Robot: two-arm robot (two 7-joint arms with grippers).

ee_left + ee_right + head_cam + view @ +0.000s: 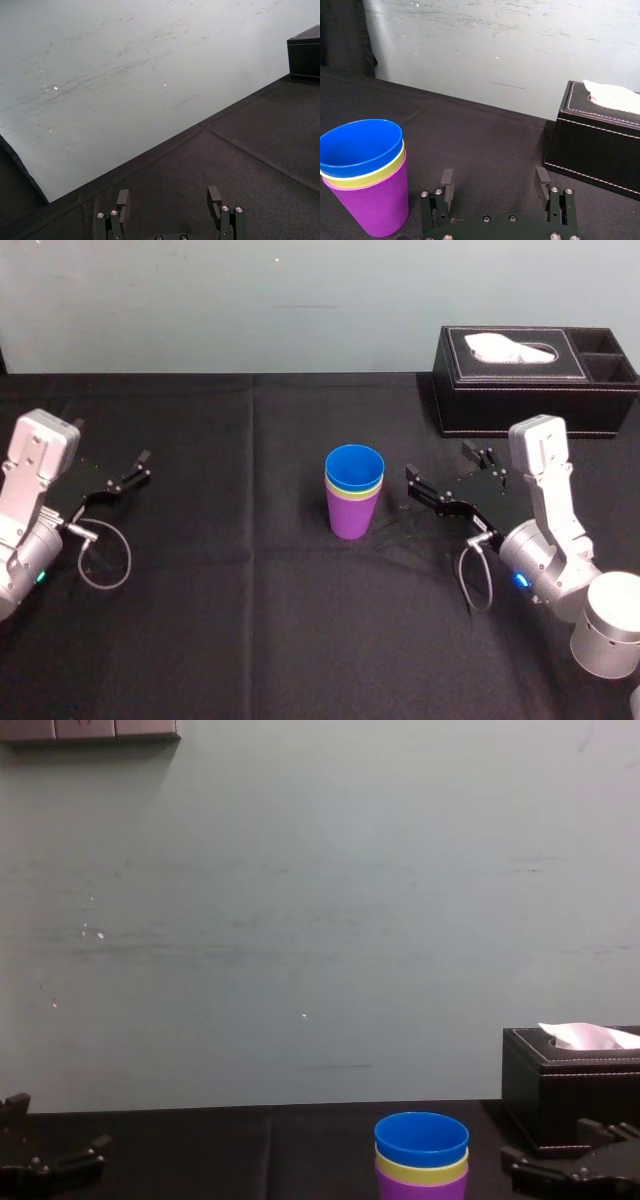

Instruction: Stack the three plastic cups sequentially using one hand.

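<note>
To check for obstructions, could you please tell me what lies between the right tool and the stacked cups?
Only bare black tablecloth lies between the open right tool and the stacked cups, as the head view shows.

1. Table (200, 640), covered with a creased black cloth (300, 620)
2. Cup stack (354, 490) upright at centre frame, its purple cup (350, 515) lowest, standing on the cloth
3. Tissue box (535, 385) at upper right, well apart from the stack

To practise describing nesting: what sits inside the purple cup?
The yellow-green cup nests in the purple cup, the blue cup inside that. Only their rims show; lower walls are hidden.
</note>
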